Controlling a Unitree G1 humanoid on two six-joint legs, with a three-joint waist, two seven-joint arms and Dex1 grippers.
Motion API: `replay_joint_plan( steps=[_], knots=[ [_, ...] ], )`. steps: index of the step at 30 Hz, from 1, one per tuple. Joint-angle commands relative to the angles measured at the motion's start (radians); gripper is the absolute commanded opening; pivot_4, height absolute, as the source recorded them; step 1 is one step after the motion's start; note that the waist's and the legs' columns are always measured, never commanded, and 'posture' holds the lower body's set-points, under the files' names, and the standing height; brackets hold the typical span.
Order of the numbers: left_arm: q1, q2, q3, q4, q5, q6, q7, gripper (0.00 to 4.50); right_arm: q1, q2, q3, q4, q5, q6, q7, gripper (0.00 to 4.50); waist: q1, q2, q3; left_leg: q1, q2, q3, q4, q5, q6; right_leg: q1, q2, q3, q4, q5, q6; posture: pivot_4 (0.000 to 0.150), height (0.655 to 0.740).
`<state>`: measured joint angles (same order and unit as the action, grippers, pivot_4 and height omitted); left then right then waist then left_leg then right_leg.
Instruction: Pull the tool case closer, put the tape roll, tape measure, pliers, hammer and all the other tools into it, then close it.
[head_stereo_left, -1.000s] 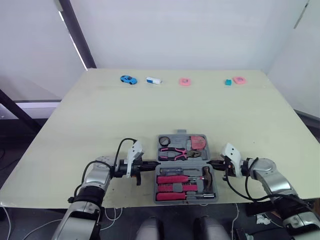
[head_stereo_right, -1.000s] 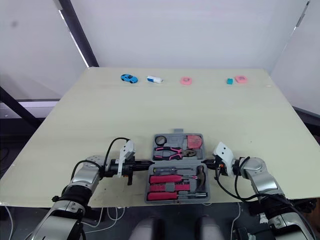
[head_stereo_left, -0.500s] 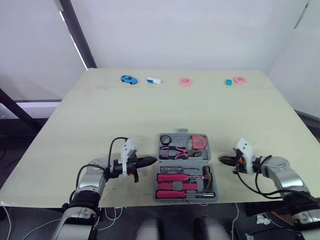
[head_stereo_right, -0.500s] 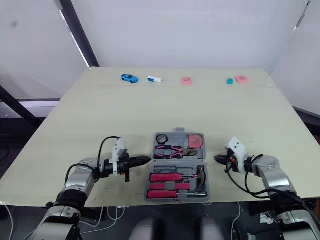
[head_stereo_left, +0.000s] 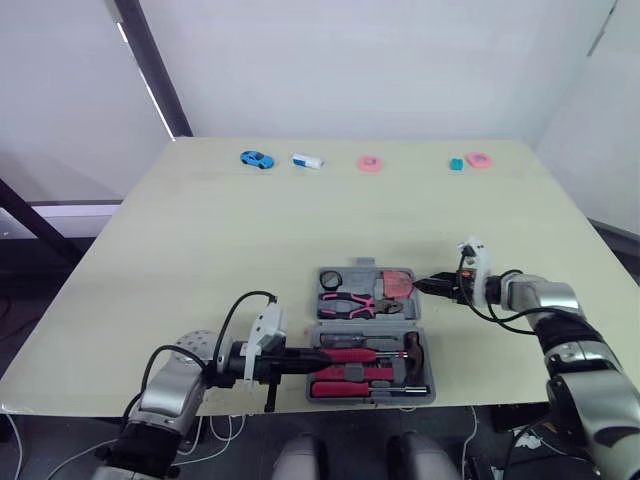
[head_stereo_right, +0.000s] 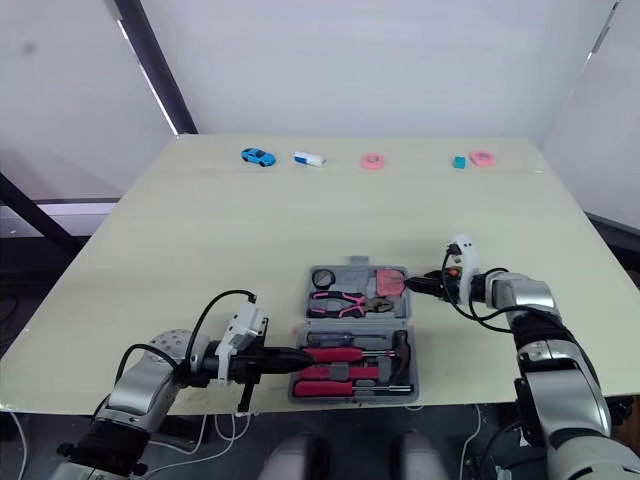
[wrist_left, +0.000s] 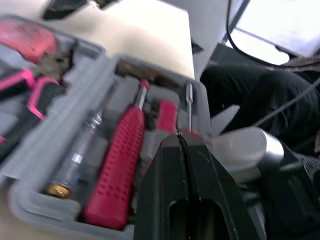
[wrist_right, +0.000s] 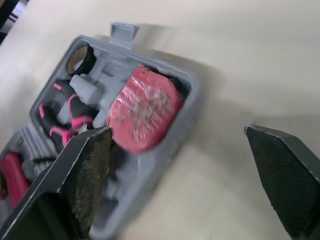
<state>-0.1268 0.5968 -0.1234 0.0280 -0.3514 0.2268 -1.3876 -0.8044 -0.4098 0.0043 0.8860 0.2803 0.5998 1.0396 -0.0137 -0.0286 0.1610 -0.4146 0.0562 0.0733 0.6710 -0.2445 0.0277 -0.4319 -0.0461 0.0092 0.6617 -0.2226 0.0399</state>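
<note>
Left eye view: toy car (head_stereo_left: 256, 158), pink discs (head_stereo_left: 369, 163) beyond open case (head_stereo_left: 366, 322)

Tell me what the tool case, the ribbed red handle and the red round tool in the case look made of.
Tool case: grey moulded plastic, matte, judging by its shaped recesses and rounded rim. Ribbed red handle: probably rubbery plastic, dull, with grip ridges. Red round tool: glossy, crinkled sheen, perhaps plastic under film; unclear.

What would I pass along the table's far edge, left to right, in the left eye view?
blue toy car → white and blue object → pink round object → small teal block → pink flat object
</note>
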Motion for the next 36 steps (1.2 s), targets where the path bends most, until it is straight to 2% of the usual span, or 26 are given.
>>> replay_joint_plan(
  steps=[1,4,10,21,30,35,36],
  knots=[
    [-0.002,0.020,-0.041,0.003,0.062,-0.067,0.011,0.00,-0.072,0.030,-0.016,0.108,-0.011,-0.012,0.005,4.42,-0.001,0.000,0.000,0.000,0.000,0.001,0.000,0.000,0.000,0.000,0.000,0.000,0.000,0.000,0.000,0.150,0.7395],
    [-0.008,0.019,-0.067,0.033,0.105,-0.117,0.031,0.00,-0.110,0.050,-0.028,0.182,-0.018,-0.022,0.006,4.42,-0.004,0.000,0.000,0.000,0.000,0.002,0.000,0.000,0.000,0.000,0.000,0.001,-0.001,0.000,0.000,0.150,0.7395],
    [-0.002,-0.019,-0.079,0.038,0.097,-0.096,0.084,0.00,-0.159,0.103,-0.109,0.293,0.031,-0.017,0.099,4.42,-0.005,0.000,0.000,0.000,0.000,0.001,0.000,0.000,0.000,0.000,0.000,0.001,0.000,0.000,0.000,0.150,0.7395],
    [0.026,-0.014,-0.082,0.020,0.082,-0.083,0.104,0.00,-0.161,0.100,-0.147,0.318,0.020,-0.061,0.270,4.42,-0.019,0.000,0.000,0.000,0.000,0.001,-0.001,0.000,0.000,0.000,0.000,0.001,0.000,0.000,0.000,0.150,0.7395],
    [0.038,0.011,-0.059,0.021,0.058,-0.087,0.097,0.00,-0.156,0.069,-0.103,0.244,0.005,-0.041,0.503,4.42,-0.028,0.001,0.000,0.000,0.001,0.001,-0.001,0.000,0.000,0.000,0.000,0.001,0.000,0.000,0.000,0.150,0.7395],
    [0.061,0.025,-0.020,-0.002,0.012,-0.116,0.079,0.00,-0.101,0.033,-0.045,0.062,0.072,0.036,0.575,4.42,-0.027,0.001,0.001,0.000,0.001,0.000,-0.001,0.000,0.000,-0.001,0.000,0.000,0.001,0.000,0.000,0.150,0.7395],
    [0.075,0.034,-0.004,-0.013,-0.001,-0.119,0.073,0.00,-0.065,0.012,-0.023,-0.030,0.114,0.078,0.575,4.42,-0.026,0.001,0.001,0.000,0.001,0.000,-0.001,0.000,0.000,-0.001,0.000,0.000,0.000,0.000,0.000,0.150,0.7395]
  ],
)
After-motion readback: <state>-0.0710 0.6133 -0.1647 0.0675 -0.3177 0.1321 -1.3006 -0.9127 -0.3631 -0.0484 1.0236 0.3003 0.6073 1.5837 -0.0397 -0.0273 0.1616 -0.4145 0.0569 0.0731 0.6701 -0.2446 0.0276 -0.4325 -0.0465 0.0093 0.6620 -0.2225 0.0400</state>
